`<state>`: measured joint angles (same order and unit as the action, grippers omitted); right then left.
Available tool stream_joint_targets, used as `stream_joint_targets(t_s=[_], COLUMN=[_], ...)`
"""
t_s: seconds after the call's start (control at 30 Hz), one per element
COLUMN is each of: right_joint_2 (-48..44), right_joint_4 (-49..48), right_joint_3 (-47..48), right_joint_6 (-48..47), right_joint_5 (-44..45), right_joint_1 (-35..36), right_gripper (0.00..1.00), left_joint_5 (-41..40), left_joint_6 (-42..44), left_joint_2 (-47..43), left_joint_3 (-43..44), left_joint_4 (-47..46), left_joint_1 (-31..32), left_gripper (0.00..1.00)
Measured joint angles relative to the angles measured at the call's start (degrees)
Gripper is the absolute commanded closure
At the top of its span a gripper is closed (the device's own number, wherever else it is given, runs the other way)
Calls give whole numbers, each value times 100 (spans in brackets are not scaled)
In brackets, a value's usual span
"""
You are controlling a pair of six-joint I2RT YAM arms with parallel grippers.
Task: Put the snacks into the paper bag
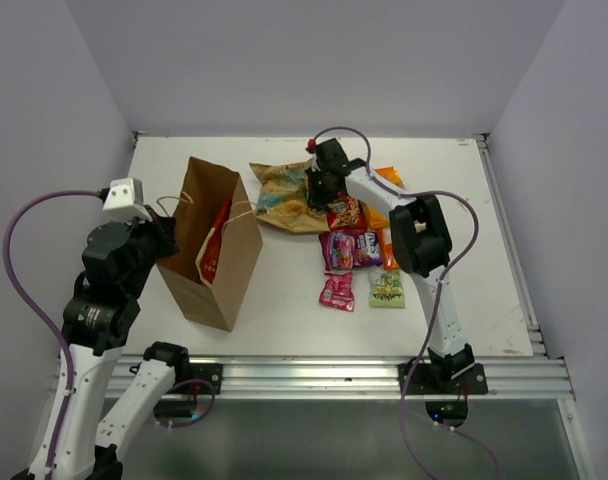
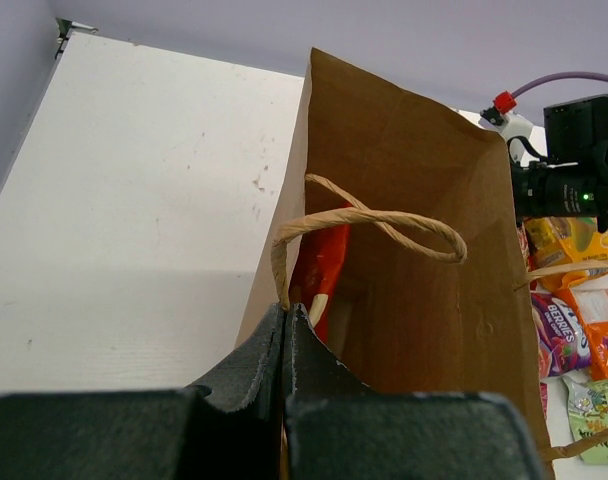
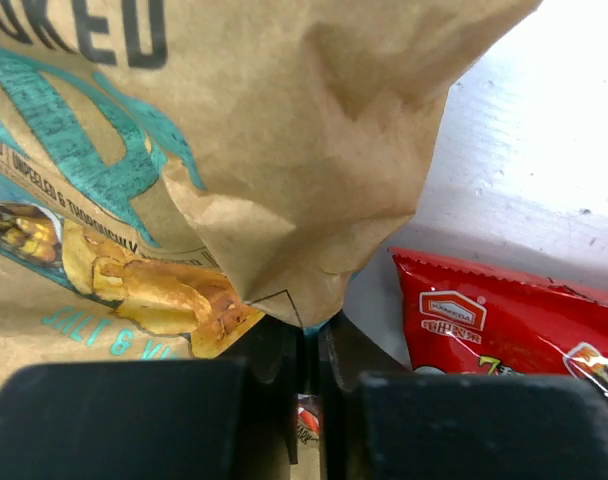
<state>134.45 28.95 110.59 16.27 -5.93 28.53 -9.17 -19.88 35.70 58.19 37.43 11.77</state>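
Observation:
The brown paper bag (image 1: 212, 250) stands open at the left of the table, with a red packet (image 1: 216, 240) inside. My left gripper (image 2: 286, 318) is shut on the bag's near rim by its twisted handle (image 2: 369, 217). My right gripper (image 3: 312, 335) is shut on the corner of the large tan-blue chip bag (image 3: 184, 150), which lies behind the other snacks (image 1: 284, 196). A red packet (image 3: 514, 320) lies just right of the right gripper. Pink (image 1: 336, 290), purple (image 1: 349, 248), green (image 1: 387, 288) and orange (image 1: 388, 178) packets lie in a cluster at the centre right.
The white table (image 1: 484, 250) is walled at the back and both sides. A metal rail (image 1: 314, 375) runs along the near edge. The right arm (image 1: 424, 235) reaches over the snack cluster.

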Motion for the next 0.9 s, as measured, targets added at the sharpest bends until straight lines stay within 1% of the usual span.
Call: stream_joint_targets(t_s=[0.1,0.2,0.33,0.43,0.53,0.6,0.73,0.8,0.9], right_joint_2=[-83,-330,-1165,-1989,-2603,-2796,-3005,-3174,-3407], right_joint_4=[-24,-39,306,817,1379,1665,1749,1729,1694], right_joint_3=[-39,-345,-898,-887,-186,743,2494,2966,3268], right_joint_6=[-22,-85,-247,-446,-597,-688,-793,-839,-881], right_joint_5=[4,98,549,1126,1633,2028,2612,2785,2931], right_joint_1=[0,7,76,232,516,852,1753,2234,2800], right_gripper=[100,100,100,100,100,100,100,100,100], left_joint_5=[-4,-4,2,13,44,61,103,116,146], left_joint_6=[0,0,0,0,0,0,0,0,0], left_joint_2=[-11,-20,-35,-37,-42,-50,-98,-122,-144], left_joint_3=[0,0,0,0,0,0,0,0,0], left_joint_4=[2,4,13,13,15,20,55,66,96], left_joint_1=[0,0,0,0,0,0,0,0,0], left_gripper=[100,100,100,100,100,100,100,100,100])
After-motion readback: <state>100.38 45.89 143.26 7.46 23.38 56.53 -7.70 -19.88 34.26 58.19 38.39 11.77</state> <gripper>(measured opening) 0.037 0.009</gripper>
